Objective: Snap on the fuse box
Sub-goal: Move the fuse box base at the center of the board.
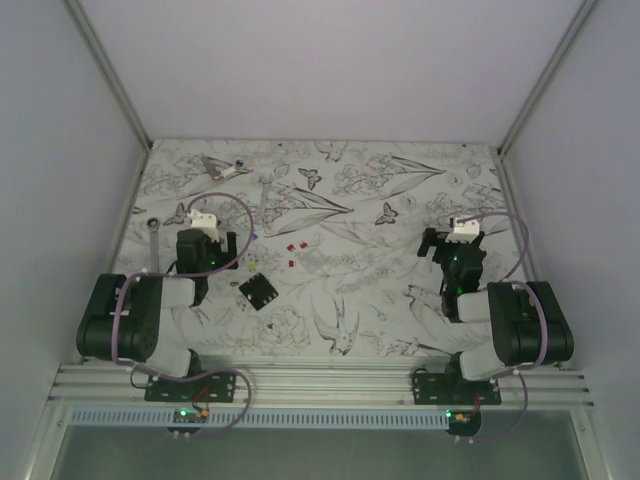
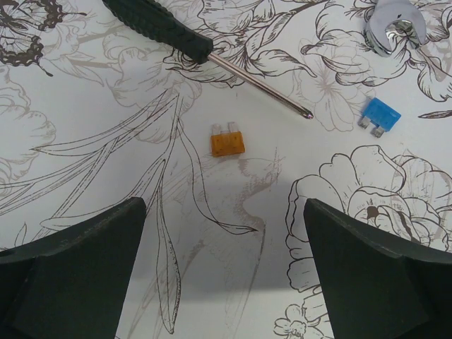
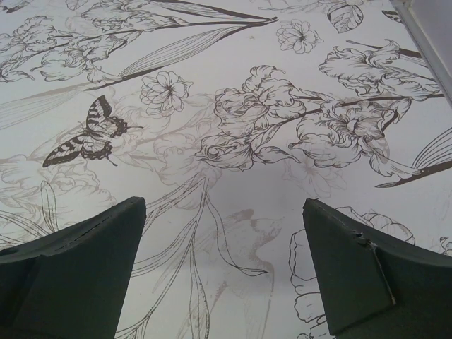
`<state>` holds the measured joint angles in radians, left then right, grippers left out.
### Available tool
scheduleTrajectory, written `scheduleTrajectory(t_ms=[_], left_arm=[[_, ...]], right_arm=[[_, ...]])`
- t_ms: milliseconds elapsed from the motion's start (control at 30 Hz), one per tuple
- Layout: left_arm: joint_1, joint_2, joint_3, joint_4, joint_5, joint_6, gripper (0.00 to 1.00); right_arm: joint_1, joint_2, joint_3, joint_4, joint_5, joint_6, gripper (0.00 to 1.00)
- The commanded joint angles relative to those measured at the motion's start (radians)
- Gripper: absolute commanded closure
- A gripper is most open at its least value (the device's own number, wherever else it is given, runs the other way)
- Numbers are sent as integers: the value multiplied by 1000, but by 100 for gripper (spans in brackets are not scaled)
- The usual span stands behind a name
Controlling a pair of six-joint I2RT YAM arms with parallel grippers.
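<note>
Floral print covers the bench [image 1: 380,290], and everything lies loose on it. At the left, the left end effector [image 1: 208,250] hangs low over the bench with its jaws spread wide and nothing between them, which looks like a ready pose rather than a grasp. Just ahead of its fingertips [image 2: 134,208] lies an orange fuse [image 2: 227,141]. Farther ahead are a screwdriver [image 2: 205,49] and, off to the right, a blue fuse [image 2: 380,116] and a wrench [image 2: 395,25].

The fuse box [image 1: 258,292] sits just right of this end effector and slightly behind it, towards the arm bases, so the left arm probably has the shorter reach. It is a small, flat, black square lying corner-on like a diamond. Its slots are too small to make out. Tiny red pieces [image 1: 297,245] lie beyond it.

Well to the right, the right end effector [image 1: 455,250] is likewise wide open and empty over bare print.
</note>
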<state>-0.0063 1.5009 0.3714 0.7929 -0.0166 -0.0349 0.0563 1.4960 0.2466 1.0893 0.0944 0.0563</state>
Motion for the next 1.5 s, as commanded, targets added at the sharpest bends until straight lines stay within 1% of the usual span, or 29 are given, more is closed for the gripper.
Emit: scheduleTrajectory(t_ms=[0,133,233,333,367,500,600,633,733,800,867,933,1033,1100,1167,1267,1300,1467], left_arm=[[6,8,12,29,16,4,0],[6,7,11,29,15,4,0],[6,8,11,29,16,4,0],[6,2,12,27,17,7,0],[5,-7,23,0,22,12,0],[-1,-80,56,-130,-13,-3,0],[-1,-175,129,-359,-78,-58,0],[-1,-204,137,-405,-87,-78,0],[-1,-336,153,-541,-72,-172,0],[-1,-413,182,-666,-37,-259,0],[-3,-481,191,-758,11,-349,0],[-3,-543,167,-793,84,-452,0],[-8,-619,120,-827,196,-544,0],[-15,-647,99,-868,254,-574,0],[-23,-667,83,-918,278,-599,0],[-36,-697,36,-922,329,-639,0],[-45,-702,26,-921,342,-641,0],[-105,-700,-13,-923,320,-656,0]], right_arm=[[-7,3,19,23,-8,-11,0],[-8,1,16,25,-8,-11,0],[-4,-18,37,-19,-31,-26,0],[12,-73,91,-155,-24,-39,0],[18,-93,116,-248,-25,-40,0],[72,-123,182,-398,-18,-58,0],[125,-158,237,-516,-15,-57,0],[149,-173,255,-556,-13,-59,0],[234,-195,324,-677,-15,-66,0],[297,-189,359,-727,-13,-64,0],[363,-167,390,-766,-14,-57,0],[440,-142,415,-783,-9,-56,0],[562,-99,446,-782,5,-48,0],[624,-52,482,-801,-2,-45,0],[676,-3,517,-821,6,-45,0],[735,62,553,-817,4,-44,1],[752,112,567,-814,-3,-45,0],[803,261,653,-814,-8,-39,0]])
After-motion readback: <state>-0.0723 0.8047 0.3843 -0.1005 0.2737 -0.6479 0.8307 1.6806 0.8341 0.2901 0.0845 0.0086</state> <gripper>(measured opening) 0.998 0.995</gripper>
